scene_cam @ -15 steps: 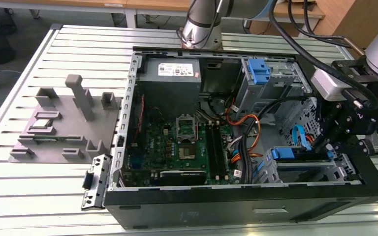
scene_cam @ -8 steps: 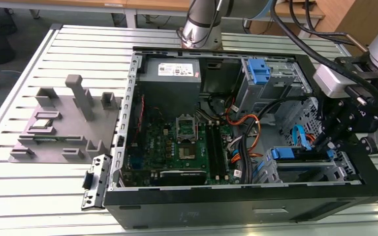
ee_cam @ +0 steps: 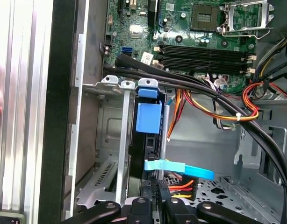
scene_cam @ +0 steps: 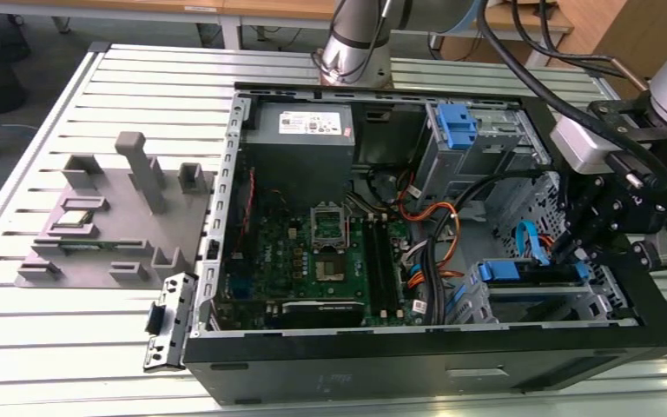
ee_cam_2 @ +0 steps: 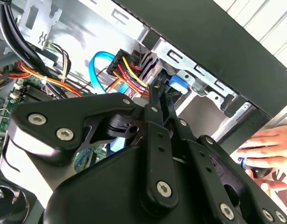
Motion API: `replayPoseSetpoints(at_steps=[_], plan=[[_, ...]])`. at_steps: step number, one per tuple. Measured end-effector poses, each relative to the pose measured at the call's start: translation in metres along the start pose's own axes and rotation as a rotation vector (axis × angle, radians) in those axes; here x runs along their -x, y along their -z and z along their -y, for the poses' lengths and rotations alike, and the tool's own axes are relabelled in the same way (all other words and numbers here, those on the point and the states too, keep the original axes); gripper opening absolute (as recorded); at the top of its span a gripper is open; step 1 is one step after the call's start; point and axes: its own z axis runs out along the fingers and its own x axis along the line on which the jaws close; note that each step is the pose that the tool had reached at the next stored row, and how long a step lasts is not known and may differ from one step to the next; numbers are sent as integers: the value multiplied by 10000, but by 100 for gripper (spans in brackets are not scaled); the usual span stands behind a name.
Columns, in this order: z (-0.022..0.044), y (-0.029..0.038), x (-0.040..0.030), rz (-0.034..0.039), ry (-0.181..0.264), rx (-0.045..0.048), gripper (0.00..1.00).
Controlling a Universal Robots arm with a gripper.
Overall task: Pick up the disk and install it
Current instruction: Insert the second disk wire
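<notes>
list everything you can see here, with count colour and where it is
computer case: one, black, open, lying on the slatted table
slatted table: one, light grey metal, under the case
motherboard: one, green, on the case floor
power supply: one, grey box with white label, far corner of the case
disk: one, blue-railed, seated in the drive cage by the case's near wall
blue latch: one, on the far drive cage
cables: a bundle, black, orange, red and yellow, across the case
fixture: one, grey, on the table at the exterior view's left
person's hand: one, outside the case wall
gripper: one, black, at the disk's bay
</notes>
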Motion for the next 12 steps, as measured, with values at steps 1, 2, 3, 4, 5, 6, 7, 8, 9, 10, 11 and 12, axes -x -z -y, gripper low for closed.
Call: replayPoseSetpoints(at_steps=[1, 2, 3, 4, 5, 6, 7, 8, 9, 10, 11, 12], plan=[[-13, 0, -1, 4, -1, -8, 18], [-28, 1, -1, 5, -2, -19, 18], [-42, 1, -3, 6, -3, -28, 18], [-53, 1, -5, 6, -2, -34, 18], [-58, 0, -8, 8, -2, -36, 18], [-62, -2, -11, 7, -2, -37, 18], [-63, -4, -15, 6, -1, -37, 18], [-65, -6, -19, 7, -1, -37, 18], [-68, -8, -22, 8, -2, -37, 18], [-72, -8, -24, 7, -3, -37, 18], [-78, -8, -24, 5, -3, -37, 18], [-83, -10, -25, 6, -2, -37, 18]])
